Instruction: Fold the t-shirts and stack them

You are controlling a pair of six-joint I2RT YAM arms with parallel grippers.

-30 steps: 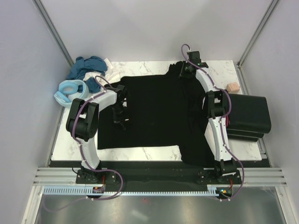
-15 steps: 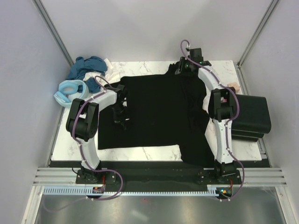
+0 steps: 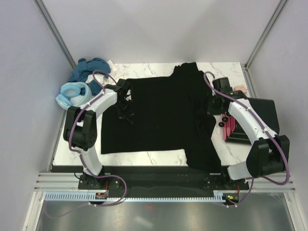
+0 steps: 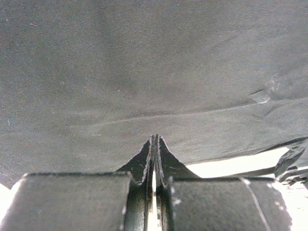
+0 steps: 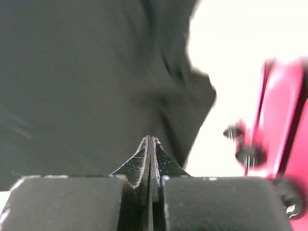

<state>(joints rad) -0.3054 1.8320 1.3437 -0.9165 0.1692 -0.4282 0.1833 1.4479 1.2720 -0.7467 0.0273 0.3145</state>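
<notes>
Left wrist view: the fingers of the left gripper (image 4: pixel 155 139) are seen pressed together, and no cloth can be made out between them. Directly under and ahead of them lies the black t-shirt (image 4: pixel 144 72), smooth here, with one long seam line across it. A strip of bright table (image 4: pixel 231 163) is shown just beside the tips, and this gripper is placed over the left part of the shirt.

In the right wrist view the fingers of the right gripper (image 5: pixel 149 139) are closed as well, and nothing is held. The black cloth is found ahead and to the left of them, in soft folds. Bare table is ahead to the right, and a red part (image 5: pixel 279 110) is seen further right.

From above, the shirt is spread over most of the table. Its left and middle part is flat, but along the right side a crumpled band runs from far to near. This band lies just left of the right gripper, so the right arm is judged the nearer one for it. Probably the band must be smoothed or folded towards the left.

A heap of other shirts (image 3: pixel 89 70) is kept at the far left corner.
</notes>
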